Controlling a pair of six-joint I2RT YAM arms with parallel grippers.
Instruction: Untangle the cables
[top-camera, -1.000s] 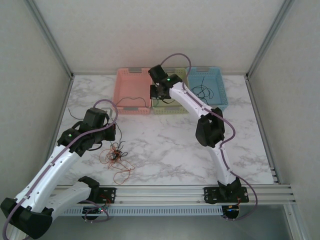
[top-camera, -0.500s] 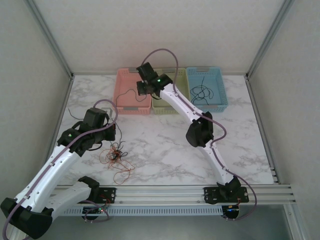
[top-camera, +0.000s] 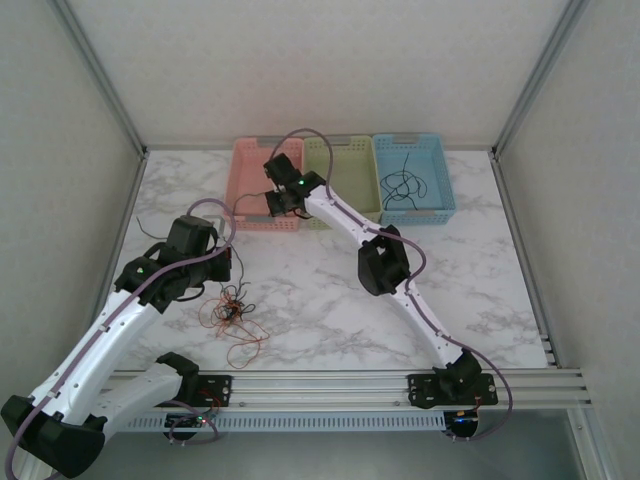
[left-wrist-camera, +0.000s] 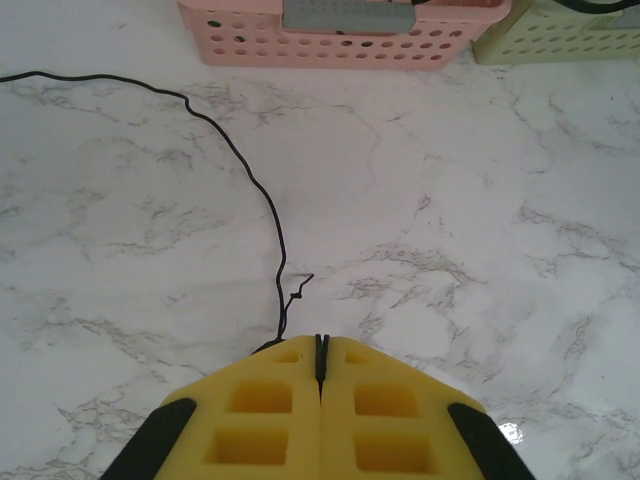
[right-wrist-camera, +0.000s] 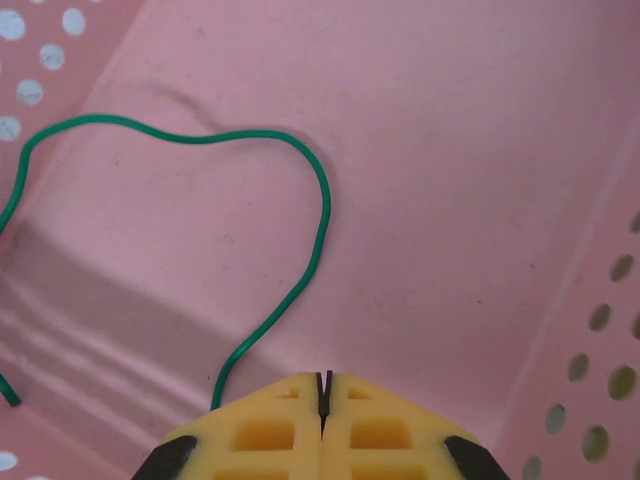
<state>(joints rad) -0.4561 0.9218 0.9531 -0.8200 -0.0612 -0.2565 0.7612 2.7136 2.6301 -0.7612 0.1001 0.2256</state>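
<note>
A small clump of the cables (top-camera: 230, 312), thin orange-red and dark strands, lies on the marble table near the front left. My left gripper (top-camera: 226, 268) sits just behind the clump, its yellow fingers (left-wrist-camera: 250, 420) pressed shut. One black cable (left-wrist-camera: 250, 175) snakes across the table and slips under the left fingertip; I cannot tell if it is pinched. My right gripper (top-camera: 273, 204) hangs shut inside the pink basket (top-camera: 255, 160). A green cable (right-wrist-camera: 310, 250) curls on the basket floor (right-wrist-camera: 450, 150) and disappears under that gripper's left finger.
Three baskets stand in a row at the back: pink, a pale green basket (top-camera: 345, 160) and a blue basket (top-camera: 435, 165) holding a loose black cable (top-camera: 400, 187). Enclosure walls close the left, right and back. A metal rail (top-camera: 400, 380) runs along the front edge.
The right arm swung left from over the pale green basket to the pink basket. The left arm and the clump have not moved.
</note>
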